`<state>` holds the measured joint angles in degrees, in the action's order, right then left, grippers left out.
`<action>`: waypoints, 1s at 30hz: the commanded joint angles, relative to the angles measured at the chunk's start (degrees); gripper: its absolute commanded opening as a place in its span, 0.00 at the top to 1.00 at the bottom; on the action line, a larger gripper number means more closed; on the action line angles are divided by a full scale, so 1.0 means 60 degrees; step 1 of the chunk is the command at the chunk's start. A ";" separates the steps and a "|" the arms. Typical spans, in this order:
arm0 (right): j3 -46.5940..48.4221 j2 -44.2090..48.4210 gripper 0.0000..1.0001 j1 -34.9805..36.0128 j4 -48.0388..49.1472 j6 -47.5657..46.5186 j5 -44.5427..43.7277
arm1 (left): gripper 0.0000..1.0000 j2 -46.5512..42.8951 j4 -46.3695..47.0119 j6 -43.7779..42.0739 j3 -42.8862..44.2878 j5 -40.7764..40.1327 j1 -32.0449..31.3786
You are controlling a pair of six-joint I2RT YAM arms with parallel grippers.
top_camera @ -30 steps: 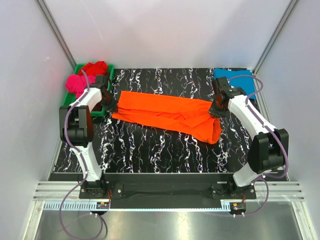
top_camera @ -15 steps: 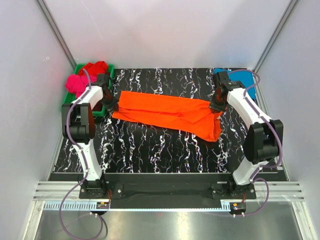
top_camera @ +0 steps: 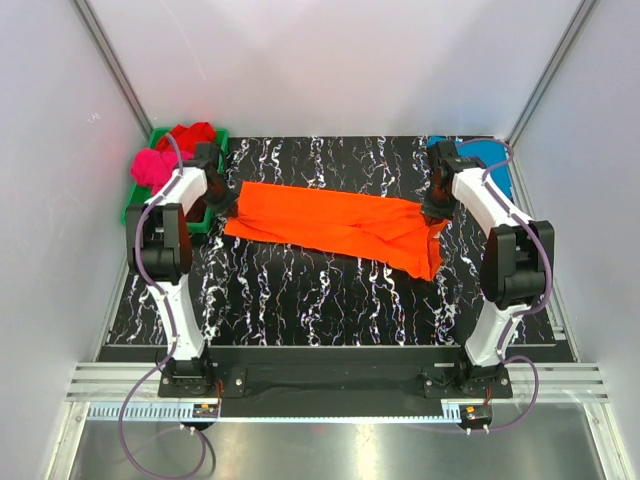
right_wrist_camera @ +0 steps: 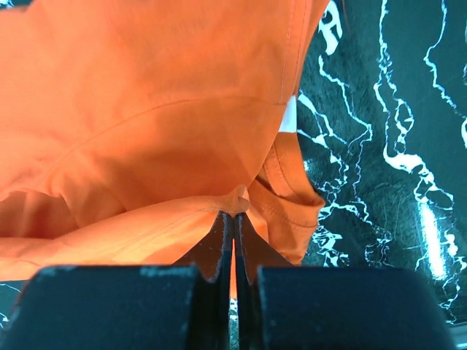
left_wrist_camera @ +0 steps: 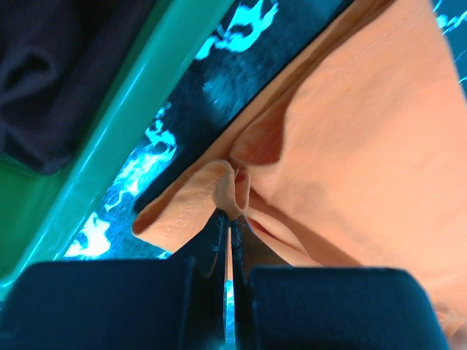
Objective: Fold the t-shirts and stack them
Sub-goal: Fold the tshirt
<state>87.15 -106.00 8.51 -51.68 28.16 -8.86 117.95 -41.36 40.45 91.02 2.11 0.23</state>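
An orange t-shirt lies stretched left to right across the black marbled table. My left gripper is shut on a pinch of its left edge, close to the green tray. At the shirt's right end my right gripper is shut on a fold of orange cloth, and a sleeve hangs beside it. A pink t-shirt and a red t-shirt lie crumpled in the tray. A folded teal-blue t-shirt rests at the back right corner.
The green plastic tray sits at the table's back left, its rim right beside my left gripper. White enclosure walls stand close on both sides and behind.
My right arm has drawn the shirt's right end back, pulling the cloth flatter. The left gripper has held its place.
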 commanded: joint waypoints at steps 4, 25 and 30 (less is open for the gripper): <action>0.0708 -0.0161 1.00 -0.0144 0.0161 -0.0402 0.0114 | 0.91 0.0308 -0.0181 -0.0017 0.0913 -0.0322 -0.0199; 0.1412 -0.0806 1.00 -0.0145 -0.0058 -0.0387 0.0642 | 0.42 -0.1290 0.1444 -0.0925 -0.1870 -0.0306 -0.0302; 0.1383 -0.0762 1.00 -0.0144 -0.0088 -0.0417 0.0628 | 0.47 -0.1041 0.1708 -0.1072 -0.1841 -0.0484 -0.0317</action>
<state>93.32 -111.39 8.03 -51.90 26.52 -5.85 110.83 -34.85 35.48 79.46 -0.43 -1.43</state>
